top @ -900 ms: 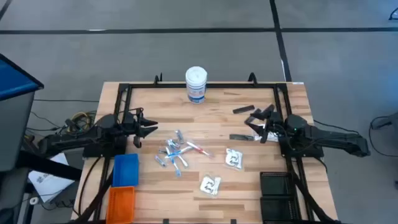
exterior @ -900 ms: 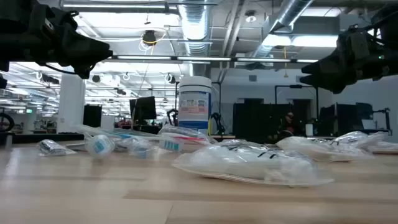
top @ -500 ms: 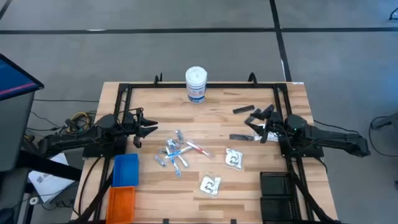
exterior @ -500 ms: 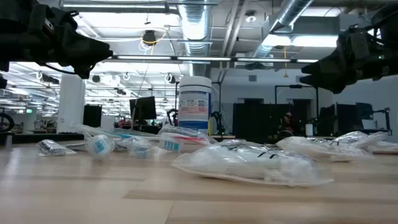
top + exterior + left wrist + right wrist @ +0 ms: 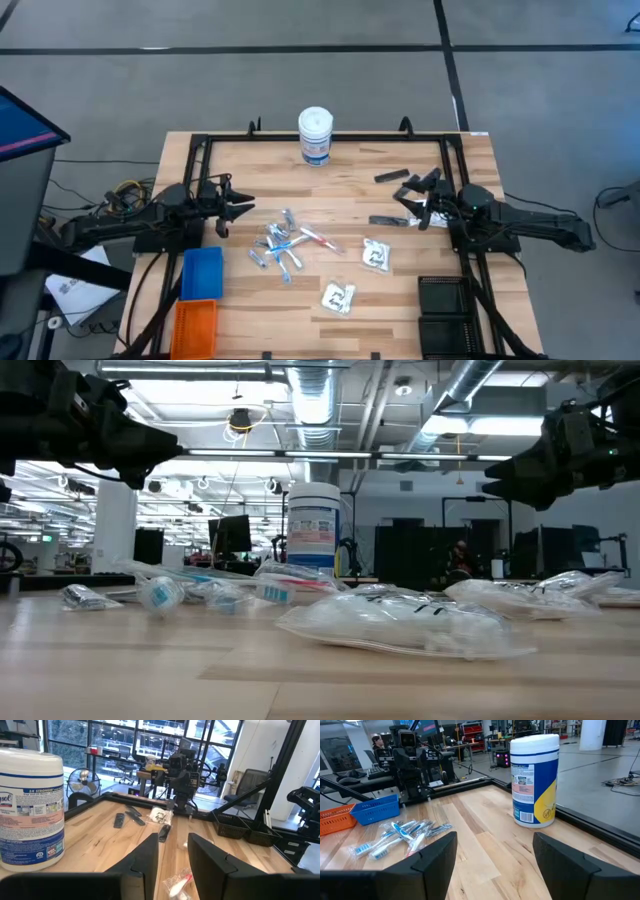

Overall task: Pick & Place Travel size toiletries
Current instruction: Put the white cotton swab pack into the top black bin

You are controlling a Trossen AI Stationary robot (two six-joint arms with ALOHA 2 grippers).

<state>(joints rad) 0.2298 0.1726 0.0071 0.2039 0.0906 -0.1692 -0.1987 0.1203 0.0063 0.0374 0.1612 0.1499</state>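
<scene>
The travel size toiletries lie loose on the wooden table. A heap of silver-blue tubes and white-and-red sticks (image 5: 283,246) sits left of centre, also seen in the right wrist view (image 5: 400,836). Two clear packets (image 5: 375,255) (image 5: 338,297) lie nearer the front, and slim black pieces (image 5: 390,177) (image 5: 388,220) lie at the right. My left gripper (image 5: 238,208) hovers left of the heap, open by a narrow gap (image 5: 172,852), with nothing between its fingers. My right gripper (image 5: 408,201) hovers over the black pieces, part open (image 5: 492,855) and holding nothing.
A tall white canister (image 5: 315,135) stands at the far edge. A blue bin (image 5: 202,272) and an orange bin (image 5: 196,326) sit at the front left, black bins (image 5: 445,300) at the front right. A black frame (image 5: 330,141) runs around the table.
</scene>
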